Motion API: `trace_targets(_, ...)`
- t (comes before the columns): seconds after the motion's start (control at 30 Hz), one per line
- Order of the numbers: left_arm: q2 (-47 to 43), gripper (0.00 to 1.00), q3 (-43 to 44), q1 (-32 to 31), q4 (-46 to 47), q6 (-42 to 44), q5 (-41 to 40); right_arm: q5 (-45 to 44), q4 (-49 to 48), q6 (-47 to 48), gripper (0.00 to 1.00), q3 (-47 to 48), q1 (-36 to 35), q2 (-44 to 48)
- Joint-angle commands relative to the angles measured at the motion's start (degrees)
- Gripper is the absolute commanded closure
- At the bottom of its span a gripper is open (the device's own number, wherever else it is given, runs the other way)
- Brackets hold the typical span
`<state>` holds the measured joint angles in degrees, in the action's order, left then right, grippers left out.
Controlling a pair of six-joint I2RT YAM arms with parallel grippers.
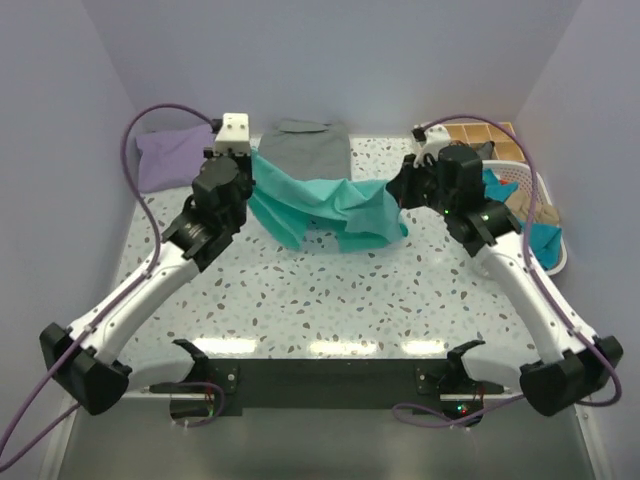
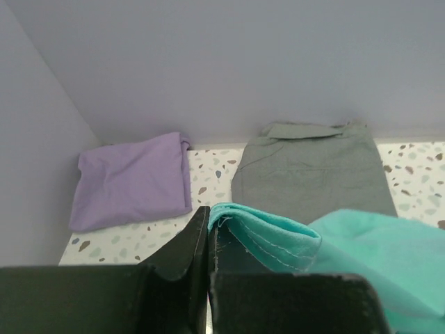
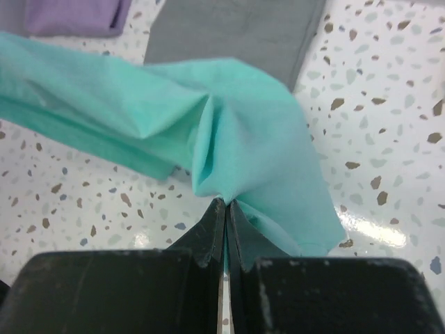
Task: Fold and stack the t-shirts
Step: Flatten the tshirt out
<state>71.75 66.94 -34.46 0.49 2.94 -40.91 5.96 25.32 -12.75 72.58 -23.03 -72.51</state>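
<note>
A turquoise-green t-shirt (image 1: 325,205) hangs stretched between my two grippers above the speckled table. My left gripper (image 1: 252,165) is shut on its left edge; the left wrist view shows a stitched hem (image 2: 268,233) pinched at the jaws (image 2: 208,219). My right gripper (image 1: 400,185) is shut on its right side; the right wrist view shows cloth (image 3: 229,132) bunched at the jaws (image 3: 226,203). A lavender-purple t-shirt (image 1: 172,155) lies folded at the back left, also in the left wrist view (image 2: 132,181). A folded grey shirt (image 1: 305,148) lies at the back centre.
A white basket (image 1: 545,215) with turquoise and dark cloth stands at the right, beside a brown compartment box (image 1: 480,133). Lilac walls close in the back and both sides. The grey shirt also shows in the wrist views (image 2: 313,170) (image 3: 236,31).
</note>
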Motion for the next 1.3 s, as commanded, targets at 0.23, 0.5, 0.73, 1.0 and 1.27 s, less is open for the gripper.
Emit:
trace_targets(0.23, -21.45, 1.0, 3.19, 0.44, -17.44, -10.49, 12.85, -5.61, 14.57, 0.71, 1.0, 5.03, 0.0, 21.52)
trace_targets(0.5, -31.75, 1.0, 11.19, 0.44, -32.82, -17.7, 23.22, 3.35, 25.03, -0.78, 1.0, 15.12, -0.09, 29.44)
trace_targets(0.73, -33.17, 1.0, 19.63, 0.44, -42.57, -20.25, 21.57, 3.19, 25.48, -1.57, 1.0, 17.61, 0.0, 29.27)
trace_targets(1.0, -23.25, 1.0, 9.99, 0.44, -41.63, -23.15, 9.2, -3.84, 15.74, -0.53, 1.0, 5.93, -0.09, 19.61)
trace_targets(1.27, -9.63, 1.0, -9.79, 2.98, -24.67, -28.16, 1.36, -15.76, 2.74, 1.41, 1.0, -2.96, 0.17, 2.49)
